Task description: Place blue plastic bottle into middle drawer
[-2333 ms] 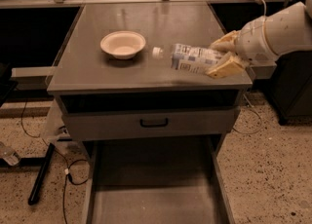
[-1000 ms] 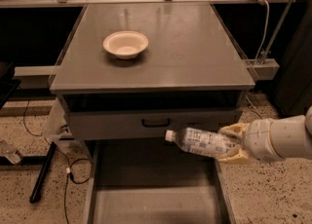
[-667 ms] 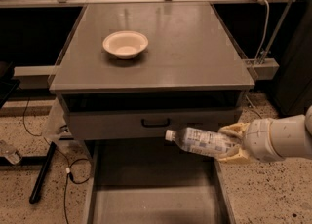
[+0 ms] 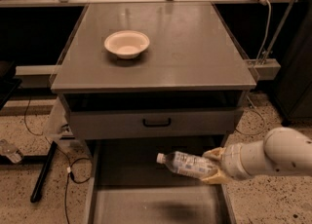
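The blue plastic bottle (image 4: 187, 164) lies on its side in the air, white cap pointing left, just above the pulled-out middle drawer (image 4: 122, 174). My gripper (image 4: 213, 166) comes in from the right on a white arm and is shut on the bottle's base end, yellowish fingers above and below it. The drawer is open below the cabinet, its flat grey floor bare, with a dark shadow toward its front. The bottle hangs over the drawer's right half, clear of the floor.
A white bowl (image 4: 127, 44) sits on the grey cabinet top (image 4: 195, 57). A shut drawer front with a black handle (image 4: 156, 121) is right above the open drawer. Cables and a dark stand leg (image 4: 43, 172) lie on the speckled floor at left.
The bottle was carried from the cabinet top down in front of the cabinet. Over the last second it has sunk lower over the open drawer, still held.
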